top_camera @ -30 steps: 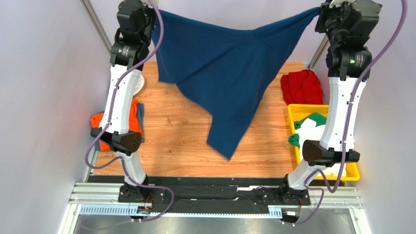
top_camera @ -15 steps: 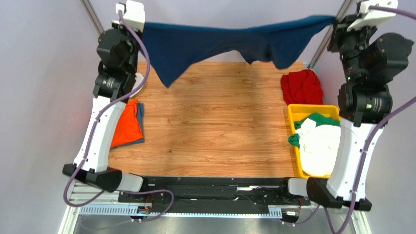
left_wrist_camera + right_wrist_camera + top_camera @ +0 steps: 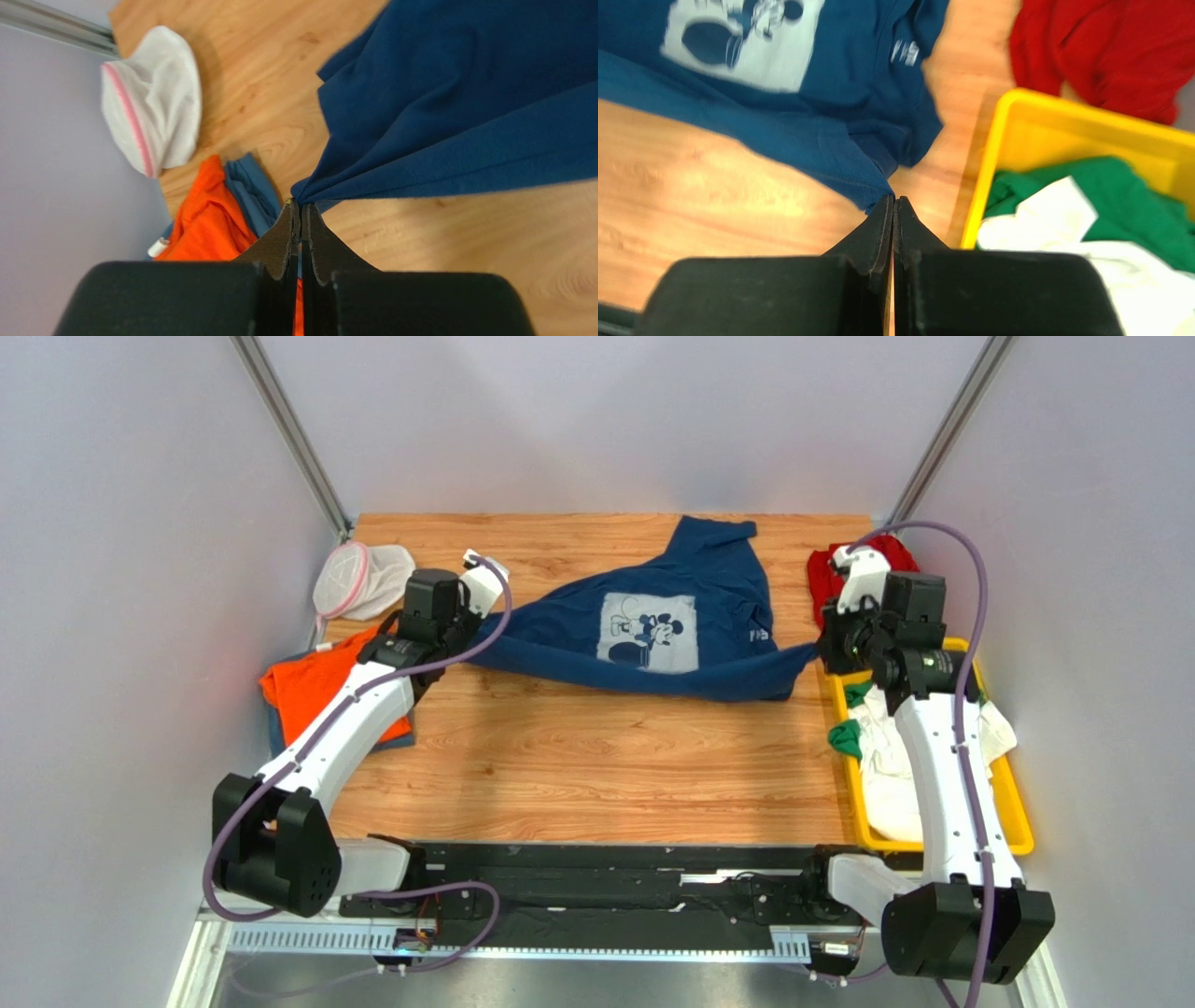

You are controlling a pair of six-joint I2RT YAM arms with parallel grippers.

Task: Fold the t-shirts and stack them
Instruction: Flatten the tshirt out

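The navy t-shirt (image 3: 659, 630) lies spread on the table at the back middle, its pale Mickey Mouse print (image 3: 644, 632) facing up. My left gripper (image 3: 494, 627) is shut on the shirt's left corner (image 3: 309, 192), well above the wood. My right gripper (image 3: 818, 650) is shut on the shirt's right corner (image 3: 878, 194), next to the yellow bin. The shirt is stretched between them. A folded orange t-shirt (image 3: 316, 689) lies at the left on a blue one (image 3: 249, 189). A red t-shirt (image 3: 873, 560) lies at the back right. Green (image 3: 1137, 199) and white (image 3: 1088, 238) t-shirts fill the bin.
A yellow bin (image 3: 1013, 819) stands along the right edge. A small white mesh pouch with a pink rim (image 3: 358, 577) lies at the back left. Bare wood (image 3: 603, 756) runs in front of the navy shirt. Grey walls close in both sides.
Both arms have come down from high at the back toward the table. The navy shirt, hanging between them before, now lies on the wood with its print up.
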